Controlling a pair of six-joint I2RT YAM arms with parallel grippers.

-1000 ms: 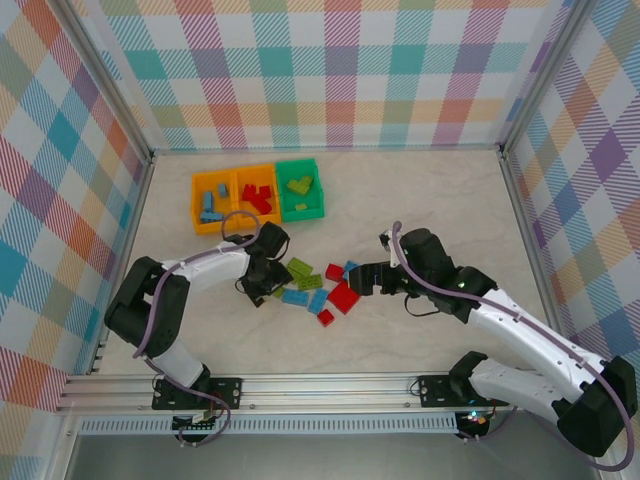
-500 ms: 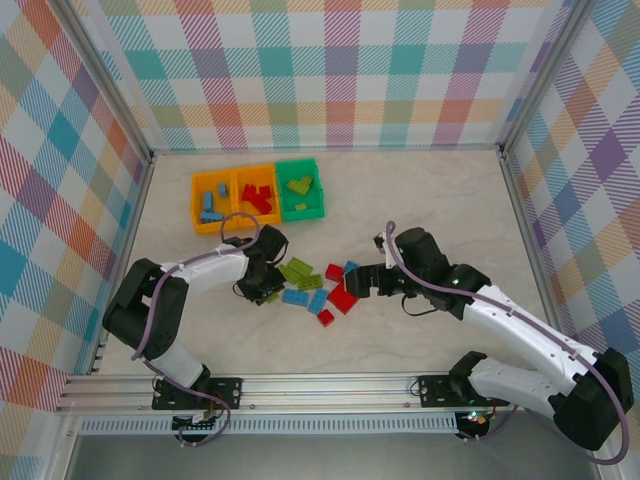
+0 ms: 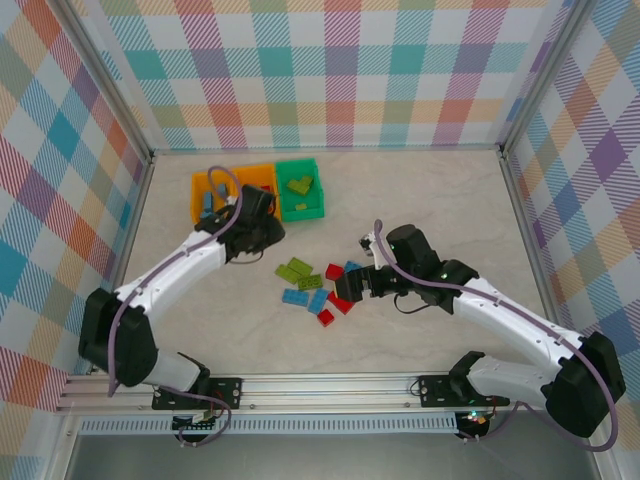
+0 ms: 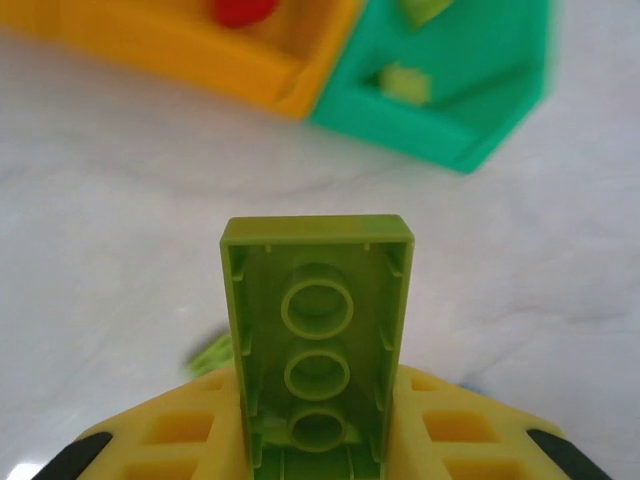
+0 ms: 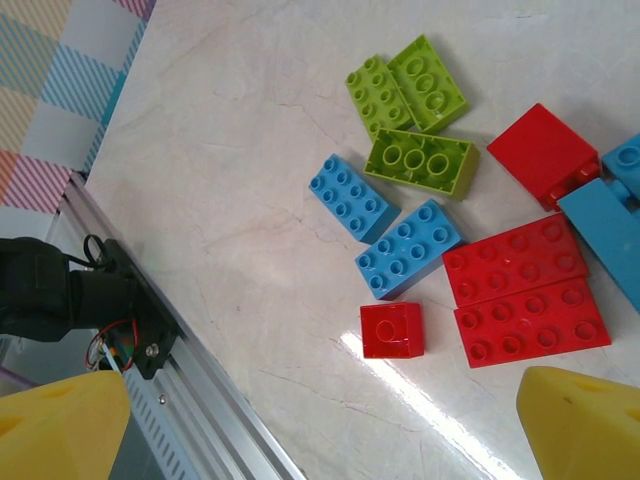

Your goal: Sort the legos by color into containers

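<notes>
Now | left jaws clamp one lime lego (image 4: 318, 340) | right jaws wide, empty | two orange bins (image 3: 198, 196) | one green bin (image 3: 314, 198)

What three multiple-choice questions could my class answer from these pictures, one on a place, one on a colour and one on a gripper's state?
1. In the row of three bins, where is the green bin?
A. left end
B. middle
C. right end

2. What colour is the brick in the left gripper?
A. red
B. lime green
C. blue

3. How is the right gripper?
A. shut on a red brick
B. shut on a blue brick
C. open, holding nothing

Answers:
1 C: the top view shows it to the right of both orange bins.
2 B: the left wrist view shows a lime green brick gripped.
3 C: its jaws stand wide apart above the loose bricks.
</notes>
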